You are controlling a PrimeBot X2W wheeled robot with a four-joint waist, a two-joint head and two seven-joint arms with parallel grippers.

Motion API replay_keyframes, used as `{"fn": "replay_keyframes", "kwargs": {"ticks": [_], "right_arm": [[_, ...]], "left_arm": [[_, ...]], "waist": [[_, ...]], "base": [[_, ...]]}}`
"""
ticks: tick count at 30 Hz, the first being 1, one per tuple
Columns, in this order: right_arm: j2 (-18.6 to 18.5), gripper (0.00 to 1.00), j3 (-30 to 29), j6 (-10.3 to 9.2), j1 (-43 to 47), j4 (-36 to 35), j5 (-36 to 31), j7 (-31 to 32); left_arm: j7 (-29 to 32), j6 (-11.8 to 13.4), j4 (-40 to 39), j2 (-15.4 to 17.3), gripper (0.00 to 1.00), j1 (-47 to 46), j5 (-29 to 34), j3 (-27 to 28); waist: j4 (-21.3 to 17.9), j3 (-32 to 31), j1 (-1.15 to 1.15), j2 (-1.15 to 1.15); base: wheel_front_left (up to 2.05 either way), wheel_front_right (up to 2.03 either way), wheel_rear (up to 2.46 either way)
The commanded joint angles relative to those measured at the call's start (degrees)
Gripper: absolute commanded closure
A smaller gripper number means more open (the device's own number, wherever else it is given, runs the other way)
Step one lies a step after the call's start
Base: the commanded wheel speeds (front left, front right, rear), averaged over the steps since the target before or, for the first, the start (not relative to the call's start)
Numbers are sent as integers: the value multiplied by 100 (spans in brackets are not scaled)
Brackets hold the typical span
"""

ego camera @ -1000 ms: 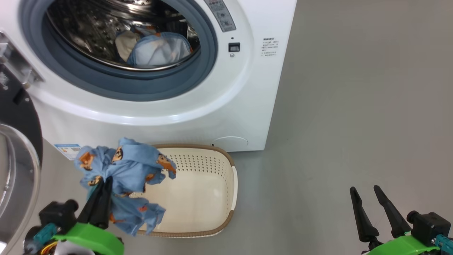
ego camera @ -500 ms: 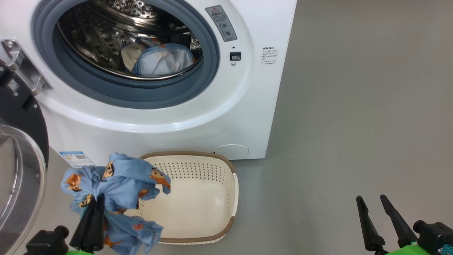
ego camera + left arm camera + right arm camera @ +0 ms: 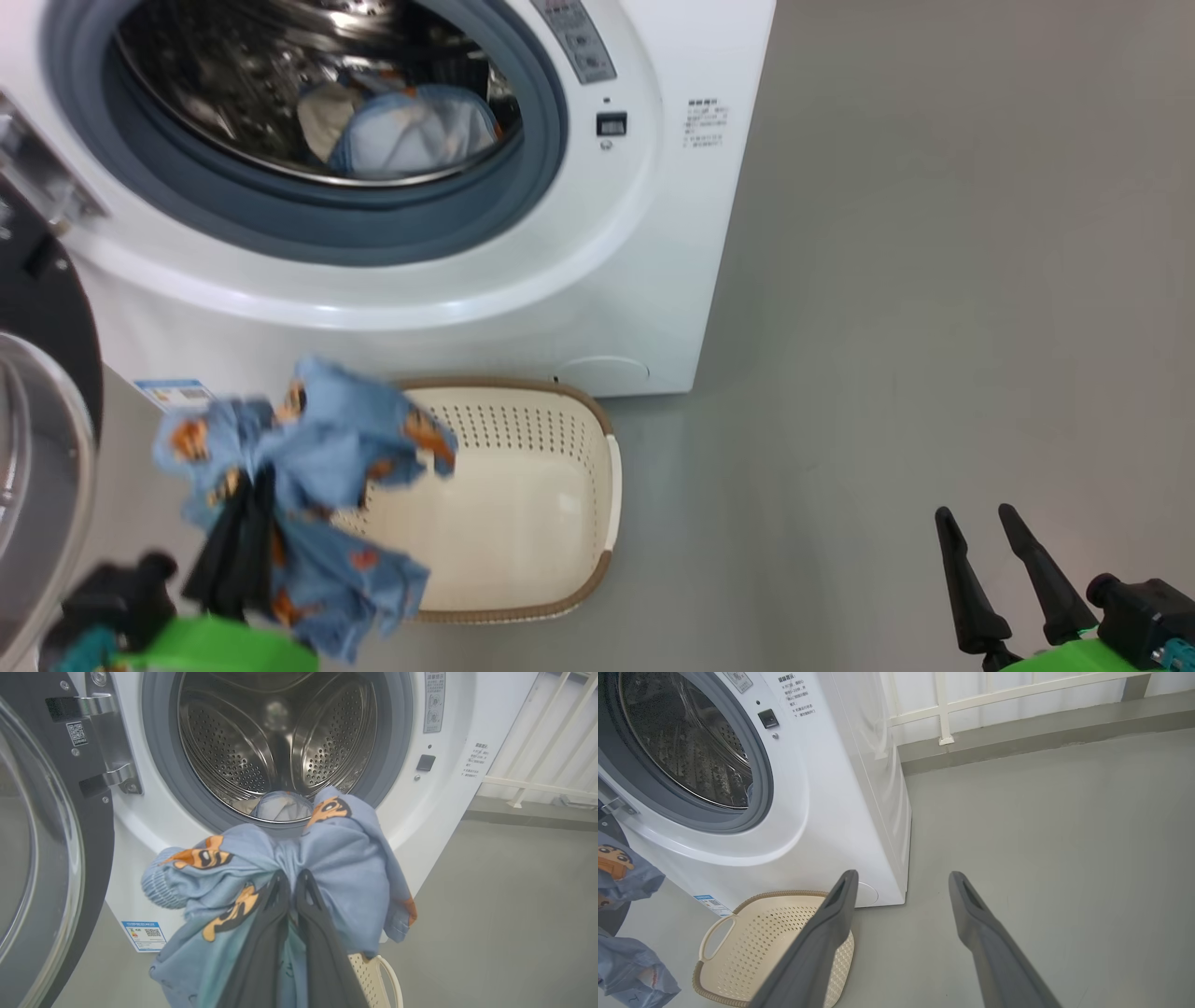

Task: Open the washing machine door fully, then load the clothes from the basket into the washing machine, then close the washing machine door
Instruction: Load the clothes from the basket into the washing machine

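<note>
Clothes (image 3: 329, 446) slightly higher in left gripper (image 3: 254, 482)

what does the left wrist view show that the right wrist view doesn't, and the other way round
Left wrist view: the left gripper shut on a light-blue garment, and the glass of the door. Right wrist view: the right gripper open over grey floor, and the basket with its bare inside. Both: the washing machine with its door open, the held garment, the basket and a white railing.
</note>
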Motion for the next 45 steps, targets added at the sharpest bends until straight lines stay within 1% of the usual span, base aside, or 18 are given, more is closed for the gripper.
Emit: {"fn": "replay_keyframes", "kwargs": {"ticks": [1, 7, 15, 19, 20, 28, 33, 34, 38, 42, 45], "right_arm": [[-33, 0, 151, 16, -165, -149, 18, -69], [117, 0, 181, 16, -424, -207, -48, -69], [320, 0, 261, 16, -892, -266, -129, -69], [400, 0, 318, 16, -1055, -263, -142, -69], [400, 0, 318, 16, -1055, -263, -142, -69], [525, 0, 519, 16, -1304, -272, -128, -69], [567, 0, 610, 16, -1373, -268, -86, -69], [573, 0, 652, 16, -1392, -256, -65, -69], [578, 0, 849, 16, -1446, -249, 97, -69], [579, 0, 990, 16, -1471, -231, 178, -69], [580, 0, 1061, 16, -1462, -225, 218, -69]], "left_arm": [[-22, -9, -103, 181, 100, -397, -48, 168], [-22, -9, 89, 357, 100, -1397, -172, 166], [-22, -9, 493, 831, 100, -3048, -292, 142], [-22, -9, 885, 1079, 100, -3766, -381, 14], [-22, -9, 885, 1079, 100, -3766, -381, 14], [-22, -9, 1808, 1498, 100, -4922, -539, -295], [-22, -9, 2382, 1675, 100, -5403, -716, -629], [-22, -9, 2649, 1725, 100, -5571, -797, -775], [-22, -9, 3279, 1872, 100, -5976, -1020, -1106], [-22, -9, 3698, 2015, 100, -6300, -1160, -1341], [-22, -9, 3862, 2185, 100, -6556, -1082, -1538]], "waist": [[-55, 194, 0, 0], [-162, 746, 0, 0], [-419, 1496, 0, 0], [-572, 1711, 0, 0], [-572, 1711, 0, 0], [-918, 2079, 0, 0], [-1082, 2264, 0, 0], [-1139, 2319, 0, 0], [-1322, 2409, 0, 0], [-1478, 2449, 0, 0], [-1590, 2472, 0, 0]], "base": [[0, 0, 0], [0, 0, 0], [0, 0, 0], [0, 0, 0], [0, 0, 0], [0, 0, 0], [0, 0, 0], [0, 0, 0], [0, 0, 0], [0, 0, 0], [0, 0, 0]]}}
